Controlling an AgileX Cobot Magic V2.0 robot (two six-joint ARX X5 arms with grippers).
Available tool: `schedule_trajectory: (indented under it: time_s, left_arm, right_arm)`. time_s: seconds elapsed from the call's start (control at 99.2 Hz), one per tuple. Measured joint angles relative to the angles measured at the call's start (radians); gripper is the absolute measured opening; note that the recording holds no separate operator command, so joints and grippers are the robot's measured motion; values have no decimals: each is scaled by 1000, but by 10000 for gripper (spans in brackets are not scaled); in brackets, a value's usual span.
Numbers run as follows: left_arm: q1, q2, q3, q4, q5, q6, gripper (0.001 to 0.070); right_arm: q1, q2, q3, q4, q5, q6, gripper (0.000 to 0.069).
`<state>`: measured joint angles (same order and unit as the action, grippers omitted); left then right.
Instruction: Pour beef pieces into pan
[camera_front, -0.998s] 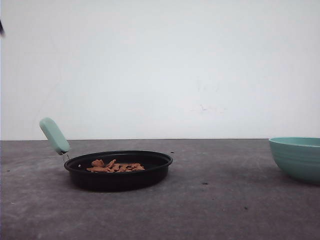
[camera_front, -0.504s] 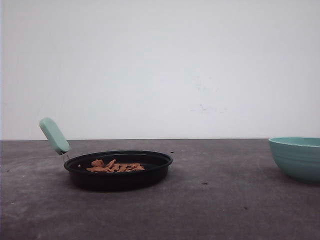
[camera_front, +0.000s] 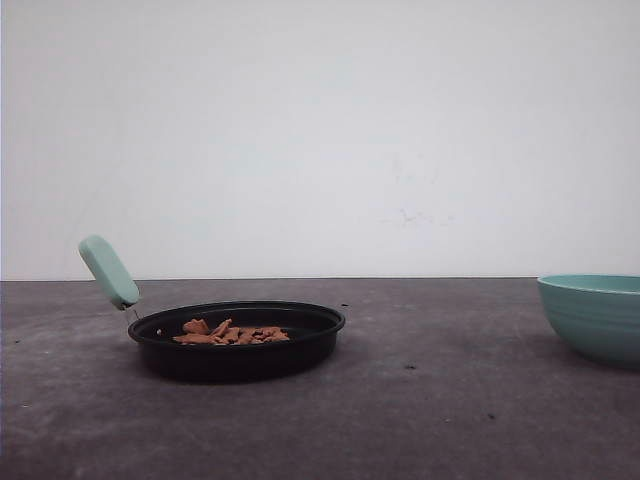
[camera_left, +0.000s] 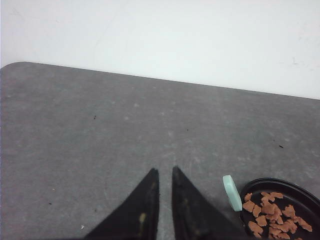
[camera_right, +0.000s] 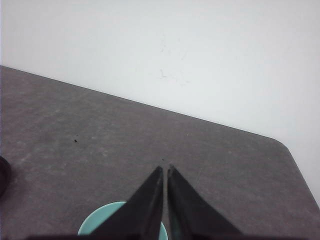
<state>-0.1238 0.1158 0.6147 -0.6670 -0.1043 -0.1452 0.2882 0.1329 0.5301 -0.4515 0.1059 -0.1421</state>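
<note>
We find the pan (camera_front: 237, 340) resting flat on the grey table (camera_front: 430, 420), left of centre in the front view, its mint handle (camera_front: 109, 271) angled up and away to the left. The beef (camera_front: 230, 332) lies inside the pan as a low heap of reddish-brown chunks, gathered around the middle of the pan floor. A teal bowl (camera_front: 595, 315) stands upright on the table well to the right, apart from the pan (its inside cannot be seen from the front).

In the left wrist view we note the left gripper (camera_left: 163, 172) above bare table, fingers nearly together with only a thin gap, nothing between them. The pan (camera_left: 295, 192) and beef (camera_left: 270, 215) sit off to one side of it, not touching.

In the right wrist view the right gripper (camera_right: 165, 169) hangs over the bowl (camera_right: 100, 222), fingers pressed almost together and holding nothing.
</note>
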Motion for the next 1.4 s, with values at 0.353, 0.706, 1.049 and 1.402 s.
schedule_trajectory:
  time_s: [0.353,0.706,1.049,1.402]
  left_arm:
    - [0,0,0,0,0,0,20]
    - [0,0,0,0,0,0,20]
    - [0,0,0,2,-1,0,20]
    - [0,0,0,1,-1,0,20]
  right_arm:
    - [0,0,0,0,0,0,11]
    - [-32,-36,-121,64,41,47,11]
    - [-188,-129,-380,158,-191,99,11]
    - [-192,-128,-472,155,-183,121,11]
